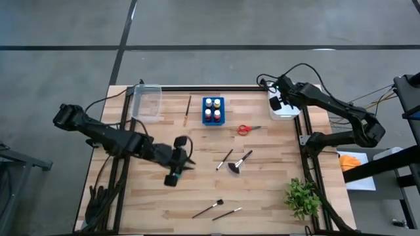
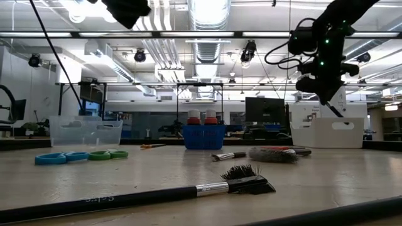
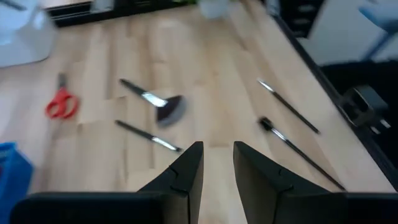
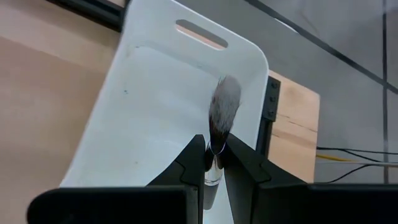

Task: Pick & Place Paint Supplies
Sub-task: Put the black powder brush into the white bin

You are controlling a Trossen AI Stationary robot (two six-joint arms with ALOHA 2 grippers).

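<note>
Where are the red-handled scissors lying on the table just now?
In the high view, the red-handled scissors lie flat on the table's right half, right of the blue bottle holder and left of the white bin.

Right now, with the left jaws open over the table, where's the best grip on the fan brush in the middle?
Grip the fan brush mid-handle, coming straight down with the left gripper, jaws across the thin shaft. It lies flat, tilted diagonally; the bristle head is wide and soft, and a thinner brush lies close beside it.

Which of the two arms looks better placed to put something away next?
The right. Its gripper is already shut on a soft-tipped brush directly above the white bin. The left gripper is open and empty over the table's middle, the loose brushes lying ahead of it.
</note>
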